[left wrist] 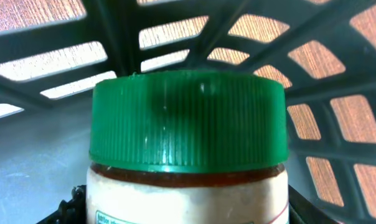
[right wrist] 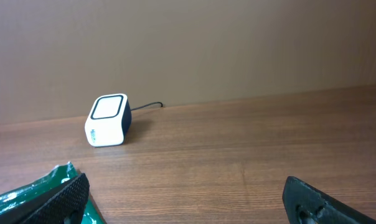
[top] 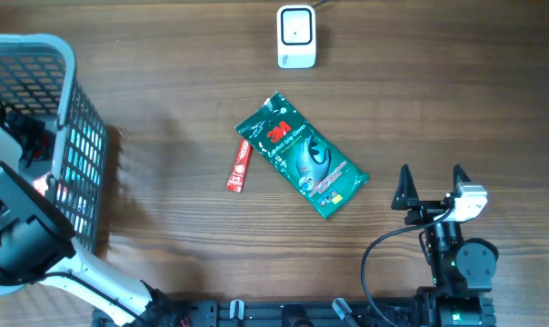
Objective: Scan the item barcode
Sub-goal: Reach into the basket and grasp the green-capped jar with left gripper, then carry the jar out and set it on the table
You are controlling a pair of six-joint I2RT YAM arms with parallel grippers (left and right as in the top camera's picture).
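**Jar down in the basket, hold unproven**

The left claw (left wrist: 188, 214) flanks the jar (left wrist: 188, 186) with the green lid (left wrist: 187, 121) inside the basket (top: 70, 109), and whether it pinches cannot be told. The right claw (top: 431, 182) stands spread near the green packet (top: 302, 156) on the desk (top: 165, 73). A weak hold could drop the jar, the lid could snag the basket wall, or the barcode could face away from the scanner (top: 295, 36).

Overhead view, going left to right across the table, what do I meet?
basket → red sachet → green 3M pack → right gripper. The scanner, farther back, overlaps the pack sideways, so it is left out.
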